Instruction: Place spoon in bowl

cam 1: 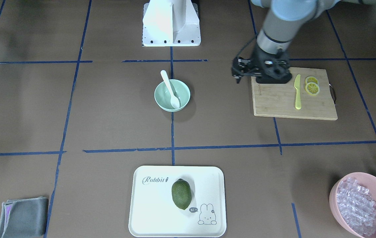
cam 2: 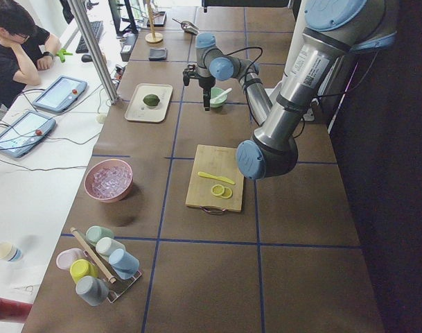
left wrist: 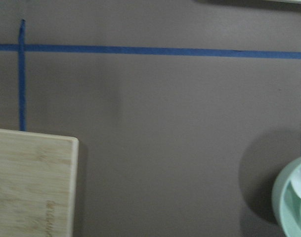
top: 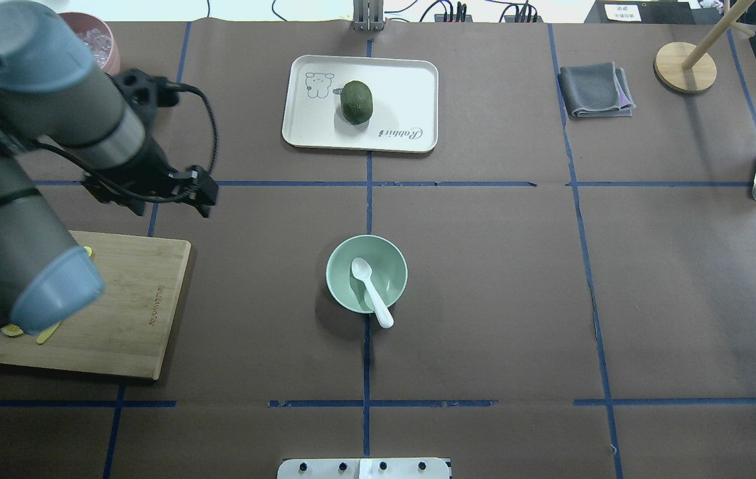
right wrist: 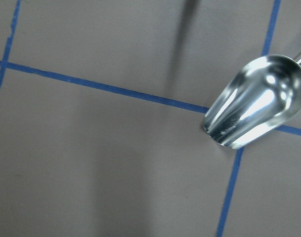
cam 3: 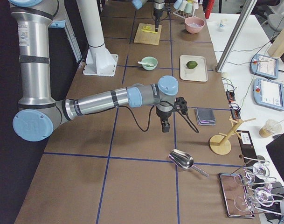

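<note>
Spoon [top: 371,293]: scoop end down inside the mint-green bowl [top: 338,263], handle leaning out over its rim.
Left tool [top: 202,198]: hovers well apart from the bowl, near the bamboo cutting board [top: 125,313]; it is open.
Right tool [cam 3: 165,126]: above the counter [top: 484,299] near a metal scoop [cam 3: 181,159]; its grip is unclear.

At centre frame, a white spoon [top: 371,293] is lying in a plain mint-green bowl [top: 341,266]. Blue tape lines [top: 484,184] are gridding the brown table [top: 484,299]. At upper centre, a dark green fruit [top: 356,102] is sitting on a cream tray [top: 407,83] printed with a rabbit outline. At upper right, a grey cloth [top: 594,90] is showing.
</note>
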